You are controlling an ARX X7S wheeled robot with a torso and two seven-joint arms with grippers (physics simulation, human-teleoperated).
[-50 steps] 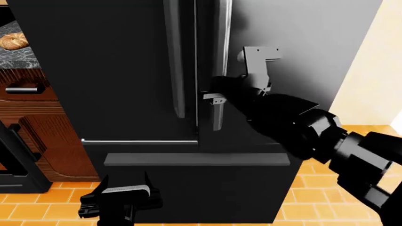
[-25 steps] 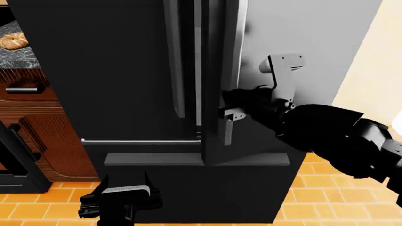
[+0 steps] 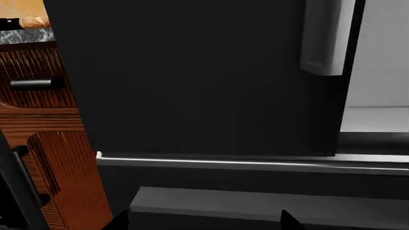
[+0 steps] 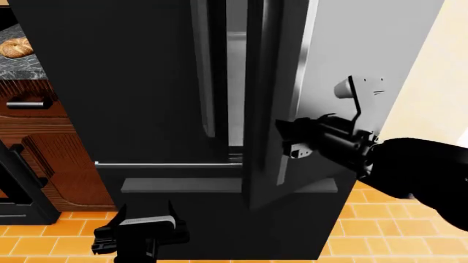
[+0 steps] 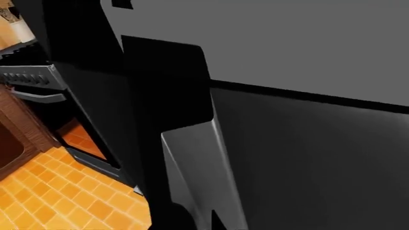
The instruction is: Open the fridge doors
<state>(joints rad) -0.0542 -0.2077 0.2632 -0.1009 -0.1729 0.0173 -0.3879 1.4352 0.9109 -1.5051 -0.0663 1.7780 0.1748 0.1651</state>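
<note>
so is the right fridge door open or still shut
Partly open. The right fridge door is swung out from the left door, with pale interior showing in the gap; the right gripper is at its handle.

Setting: domestic kitchen, simulator-rendered. Evidence recorded:
- Tall glossy black fridge doors (image 4: pixel 139 82) with vertical grey bar handles; the right-hand panel stood ajar, pale interior showing in the gap.
- Wide black drawer front (image 4: pixel 219 219) with a horizontal handle, directly below the doors.
- Brown wooden cabinets (image 4: pixel 51 148) with dark handles, beside the fridge.
- Grey marbled countertop (image 4: pixel 22 66) above the cabinets, bearing a bread loaf (image 4: pixel 15 48).
- Orange tiled floor (image 4: pixel 380 230).
- Black oven range (image 5: pixel 38 81) with a row of knobs, seen in the right wrist view.
</note>
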